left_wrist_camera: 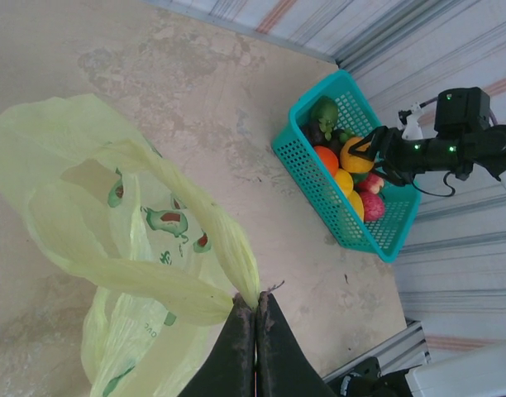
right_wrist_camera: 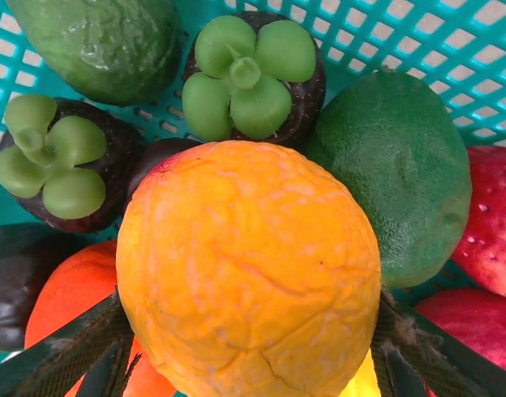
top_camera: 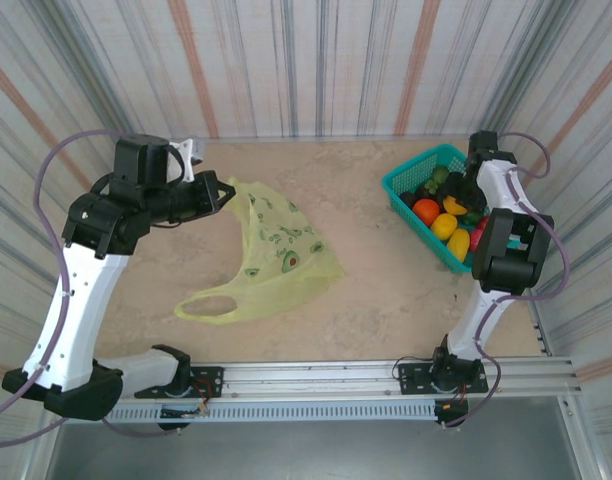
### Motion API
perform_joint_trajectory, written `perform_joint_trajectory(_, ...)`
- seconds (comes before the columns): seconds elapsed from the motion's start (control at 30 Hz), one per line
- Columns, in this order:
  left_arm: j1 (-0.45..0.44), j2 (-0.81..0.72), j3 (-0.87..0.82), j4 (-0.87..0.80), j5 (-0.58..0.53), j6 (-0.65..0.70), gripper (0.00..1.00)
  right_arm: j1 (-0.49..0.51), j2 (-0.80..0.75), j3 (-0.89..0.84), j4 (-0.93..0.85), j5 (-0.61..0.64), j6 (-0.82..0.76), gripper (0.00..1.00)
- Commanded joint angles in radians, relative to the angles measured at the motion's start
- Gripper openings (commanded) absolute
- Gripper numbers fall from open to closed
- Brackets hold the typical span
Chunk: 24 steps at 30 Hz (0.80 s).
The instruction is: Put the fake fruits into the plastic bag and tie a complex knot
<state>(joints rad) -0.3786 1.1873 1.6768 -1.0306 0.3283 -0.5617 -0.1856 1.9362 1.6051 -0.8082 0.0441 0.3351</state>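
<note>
left gripper (left_wrist_camera: 255,321) is pinched shut on the flimsy plastic bag (left_wrist_camera: 96,207) handle, while right gripper (right_wrist_camera: 249,310) is closing around the hard, likely slippery orange fruit (right_wrist_camera: 245,240) across its middle.

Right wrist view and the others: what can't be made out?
Right wrist: the glossy orange plastic fruit hides what lies beneath it; whether the right end effector grips it is unclear, its fingers cut off below.
Top external: the right arm covers part of the teal mesh plastic basket.
Left wrist: the translucent yellow-green plastic bag runs off the bottom edge.
</note>
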Motion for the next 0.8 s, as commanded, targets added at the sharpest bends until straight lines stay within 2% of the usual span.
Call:
perform_joint_trajectory(0.0, 0.007, -0.015, -0.037, 0.058, 0.058, -0.032, 0.00, -0.005, 0.051, 0.034, -0.032, -0.032, 0.001, 0.69)
perform_joint_trajectory(0.2, 0.007, -0.021, 0.007, 0.034, 0.025, -0.055, 0.00, -0.004, -0.010, 0.021, 0.005, -0.037, -0.010, 0.67)
perform_joint_trajectory(0.37, 0.007, -0.041, 0.027, -0.004, -0.032, -0.060, 0.00, 0.025, -0.119, 0.016, 0.014, -0.073, 0.032, 0.66)
perform_joint_trajectory(0.6, 0.007, -0.030, 0.074, -0.053, -0.018, -0.041, 0.00, 0.239, -0.347, -0.002, 0.024, -0.094, 0.057, 0.64)
perform_joint_trajectory(0.77, 0.007, -0.012, 0.128, -0.103, -0.007, -0.002, 0.00, 0.439, -0.525, -0.061, 0.101, -0.245, 0.092, 0.63)
